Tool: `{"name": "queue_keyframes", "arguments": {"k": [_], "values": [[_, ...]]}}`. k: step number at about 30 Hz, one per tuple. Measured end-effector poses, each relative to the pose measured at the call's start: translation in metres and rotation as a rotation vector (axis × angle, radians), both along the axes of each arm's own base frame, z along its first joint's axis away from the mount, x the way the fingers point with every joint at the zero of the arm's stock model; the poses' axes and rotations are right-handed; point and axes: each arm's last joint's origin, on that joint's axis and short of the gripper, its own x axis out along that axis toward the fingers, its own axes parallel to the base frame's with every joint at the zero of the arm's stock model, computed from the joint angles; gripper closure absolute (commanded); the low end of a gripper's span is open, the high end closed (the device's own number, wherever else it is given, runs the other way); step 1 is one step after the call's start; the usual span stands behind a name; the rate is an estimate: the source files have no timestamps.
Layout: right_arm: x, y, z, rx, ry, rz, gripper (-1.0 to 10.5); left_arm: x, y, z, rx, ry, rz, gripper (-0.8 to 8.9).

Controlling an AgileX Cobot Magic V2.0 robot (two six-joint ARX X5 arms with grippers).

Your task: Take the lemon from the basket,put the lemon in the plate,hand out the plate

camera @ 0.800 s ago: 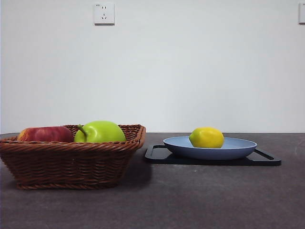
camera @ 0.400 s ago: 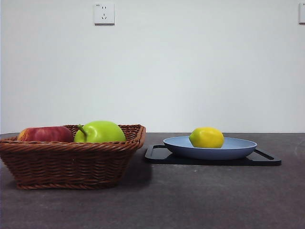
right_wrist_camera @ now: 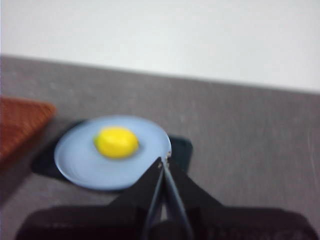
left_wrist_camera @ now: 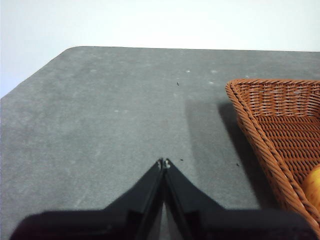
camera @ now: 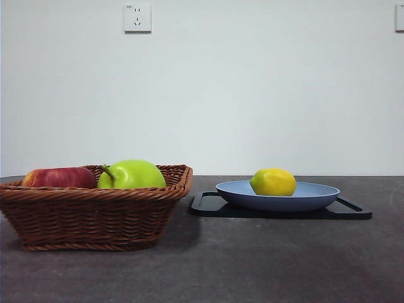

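The right pincer [right_wrist_camera: 164, 161] was seen pressed shut and empty, moving down but still well short of the plate [right_wrist_camera: 80, 162], seemingly so the rim could be gripped for the handover. The lemon [right_wrist_camera: 116, 142] lay on the plate, left of centre in the front view, so the first two steps were judged done. The plate rested on a black tray [camera: 353, 211], whose raised edge might hinder a low grasp. The left pincer [left_wrist_camera: 164, 163] was likewise closed on nothing, held over bare bench [left_wrist_camera: 100, 130] beside the basket [left_wrist_camera: 280, 130], apparently parked. In the basket a green apple [camera: 131, 174] and a red apple [camera: 60, 177] were left.
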Motion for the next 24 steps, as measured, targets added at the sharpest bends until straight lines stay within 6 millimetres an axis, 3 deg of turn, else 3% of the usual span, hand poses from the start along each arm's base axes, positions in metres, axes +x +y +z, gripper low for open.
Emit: {"name": "queue_keyframes", "arguments": {"k": [8,24], "values": [[0.003,-0.012,-0.046,0.031,-0.028,-0.059,9.4,0.0,0.0,0.0,0.0,0.0,0.0,8.05],[-0.001,-0.013,-0.079,0.053,0.019,-0.08,9.4,0.0,0.0,0.0,0.0,0.0,0.0,8.05]]}}
